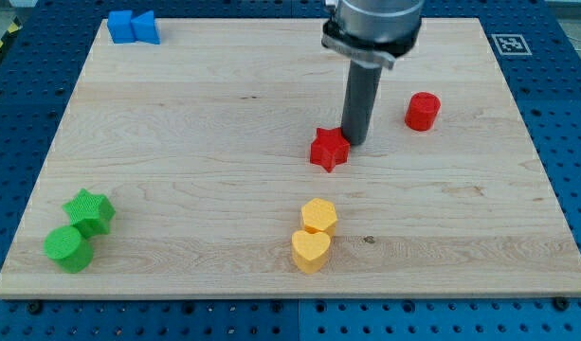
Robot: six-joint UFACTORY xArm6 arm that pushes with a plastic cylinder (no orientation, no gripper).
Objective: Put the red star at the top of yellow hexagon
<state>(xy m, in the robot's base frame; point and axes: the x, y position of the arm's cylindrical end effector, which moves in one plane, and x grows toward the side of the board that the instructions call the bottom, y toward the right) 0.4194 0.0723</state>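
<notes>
Red star [329, 150] sits a bit above the table's [224, 189] middle, slightly toward the view's right. My tip [355, 142] is right at the star's upper right side, touching it or just about; we can't tell for sure. The dark rod rises from there up to the arm's grey housing at the view's top.

Yellow hexagon [319, 216] lies below the star, toward the view's bottom, a clear gap between them. Yellow heart [311, 251] sits just under the hexagon, touching it or nearly so. So the star is above the hexagon in the view, a touch to the right of it, not yet close.

Red cylinder [423, 111] stands to the right of the tip, apart from it. Two blue blocks sit side by side in the top left corner: a blue cube-like block [122, 26] and a blue block with a peaked top [145, 27]. Green star [89, 211] and green cylinder [67, 248] sit together at the bottom left, touching or nearly.

We see no claw on this arm, only the rod, so nothing is held.
</notes>
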